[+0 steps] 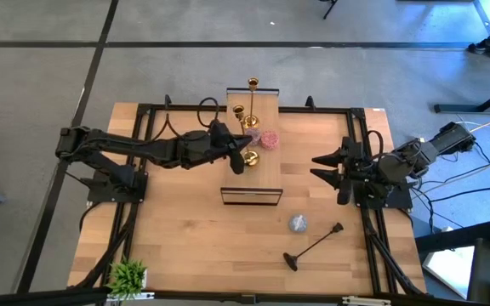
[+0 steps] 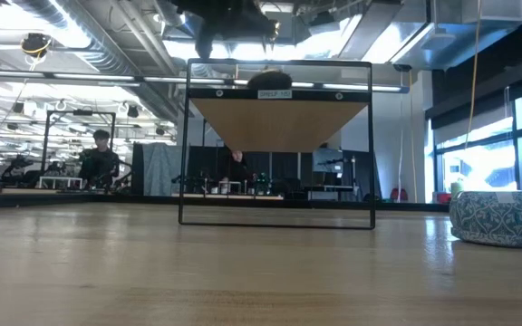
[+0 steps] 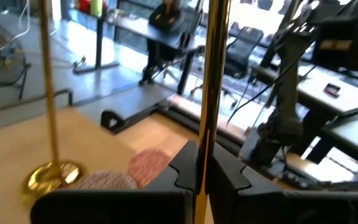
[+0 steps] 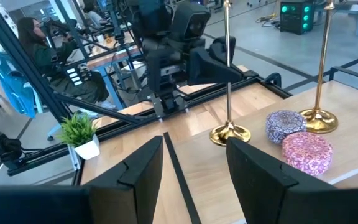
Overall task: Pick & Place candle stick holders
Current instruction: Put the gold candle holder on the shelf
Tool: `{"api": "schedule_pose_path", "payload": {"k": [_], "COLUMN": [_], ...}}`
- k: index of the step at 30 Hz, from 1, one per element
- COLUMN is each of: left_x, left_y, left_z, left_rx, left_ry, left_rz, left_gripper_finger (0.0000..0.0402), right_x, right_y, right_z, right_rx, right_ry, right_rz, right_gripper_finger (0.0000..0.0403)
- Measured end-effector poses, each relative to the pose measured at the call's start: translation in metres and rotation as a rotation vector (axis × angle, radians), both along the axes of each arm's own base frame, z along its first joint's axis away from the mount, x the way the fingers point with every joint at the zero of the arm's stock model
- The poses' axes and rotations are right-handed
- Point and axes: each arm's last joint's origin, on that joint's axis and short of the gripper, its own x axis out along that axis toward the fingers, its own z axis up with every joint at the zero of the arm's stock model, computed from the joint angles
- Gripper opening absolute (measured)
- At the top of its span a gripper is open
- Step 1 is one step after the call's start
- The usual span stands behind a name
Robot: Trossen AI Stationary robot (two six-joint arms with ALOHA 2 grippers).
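Note:
A raised wooden plank point(image 1: 258, 174) on a black frame carries gold candle stick holders point(image 1: 253, 83) point(image 1: 238, 111), a pink cup point(image 1: 270, 138) and a purplish cup point(image 1: 252, 134). My left gripper point(image 1: 243, 159) reaches over the plank and is shut on one gold holder point(image 4: 229, 93). A blue cup point(image 1: 298, 223) and the long black holder point(image 1: 313, 248) lie on the table near the front right. My right gripper point(image 1: 321, 167) is open and empty, to the right of the plank. My left gripper pinches the gold holder's thin stem point(image 3: 205, 149) between its two fingers, partway up from the base. The fingers point(image 4: 213, 65) come level from the table's left and lie across the stem. The holder stands upright, and its round base point(image 4: 229, 133) is at the plank's surface. I cannot tell whether the base rests there.
A small green potted plant point(image 1: 128, 276) stands at the table's front left corner. The plank's black frame point(image 2: 279, 222) stands mid-table, with the blue cup point(image 2: 501, 217) to its right. People sit at desks beyond the table.

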Motion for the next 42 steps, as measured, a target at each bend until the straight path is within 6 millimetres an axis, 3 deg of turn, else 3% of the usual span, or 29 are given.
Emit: {"api": "schedule_pose_path", "payload": {"k": [11, 16, 22, 42], "left_x": [0.026, 0.039, 0.037, 0.035], "left_y": [-0.011, -0.008, 0.005, 0.003], "left_z": [-0.008, -0.009, -0.016, -0.020], "left_rx": [0.106, 0.163, 0.065, 0.077], "left_ry": [0.031, 0.107, 0.132, 0.196], "left_rz": [-0.138, -0.096, 0.022, 0.048], "left_gripper_finger": [0.0010, 0.0010, 0.0011, 0.0011], "right_x": [0.001, 0.001, 0.001, 0.001], "right_y": [0.000, -0.001, 0.000, 0.000], "right_z": [0.000, 0.000, 0.000, 0.000], "right_rx": [0.004, 0.003, 0.004, 0.004], "right_ry": [0.001, 0.000, 0.000, 0.001], "right_rz": [-0.002, -0.006, -0.004, -0.002], "right_gripper_finger": [0.0181, 0.0181, 0.0181, 0.0181]}}
